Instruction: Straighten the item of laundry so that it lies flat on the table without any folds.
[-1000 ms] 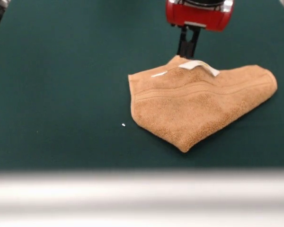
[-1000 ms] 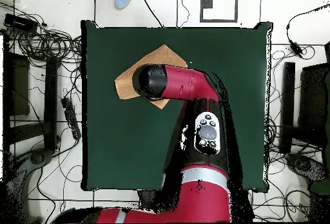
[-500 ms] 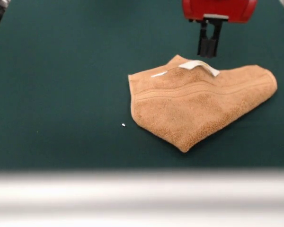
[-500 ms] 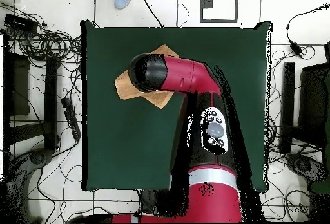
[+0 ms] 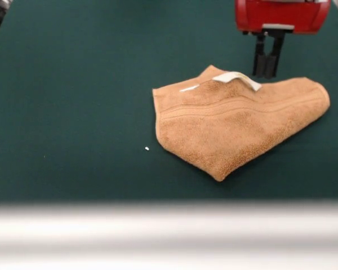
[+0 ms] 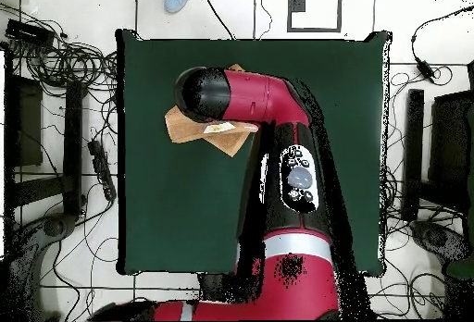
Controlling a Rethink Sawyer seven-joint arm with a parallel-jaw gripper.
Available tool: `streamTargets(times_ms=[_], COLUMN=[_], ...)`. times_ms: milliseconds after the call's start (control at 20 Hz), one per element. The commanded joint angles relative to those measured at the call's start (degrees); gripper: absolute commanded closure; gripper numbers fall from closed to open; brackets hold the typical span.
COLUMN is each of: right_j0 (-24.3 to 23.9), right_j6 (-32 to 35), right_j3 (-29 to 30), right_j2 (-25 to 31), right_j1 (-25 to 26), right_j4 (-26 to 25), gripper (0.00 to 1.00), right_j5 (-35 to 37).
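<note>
1. Front view: the towel (image 5: 236, 126) is seen lying folded on the table (image 5: 73, 112), in a rough triangle whose point is turned toward the pale front edge (image 5: 169, 236) of the table.
2. A woven border band (image 5: 236, 106) is shown running across the upper layer of the towel, and a white label (image 5: 238, 79) is laid over the far edge of the towel.
3. The gripper (image 5: 266, 72) is held just beyond the far edge of the towel, a little to the right of the label, under the red wrist housing (image 5: 281, 14).
4. The dark fingers (image 5: 259, 62) are drawn close together with only a thin slit between them, and nothing is gripped; the tips are seen near the towel, and whether the cloth is touched cannot be told.
5. A small white speck (image 5: 147, 148) is seen on the table to the left of the towel.
6. Overhead view: the towel (image 6: 190, 126) is largely covered by the arm (image 6: 243, 96), with only its edges shown around the black elbow end; the gripper is hidden beneath the arm.
</note>
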Motion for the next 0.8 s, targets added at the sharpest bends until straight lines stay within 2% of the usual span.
streamTargets(times_ms=[50,500,800], right_j0=[2.89,5.27,5.19], right_j6=[0.87,1.41,1.07], right_j3=[-0.69,-4.07,-4.28], right_j2=[4.71,0.38,-0.70], right_j1=[5.44,7.95,9.91], right_j4=[-3.03,-6.93,-10.11], gripper=[1.00,1.00,1.00], right_j5=[1.44,6.28,3.93])
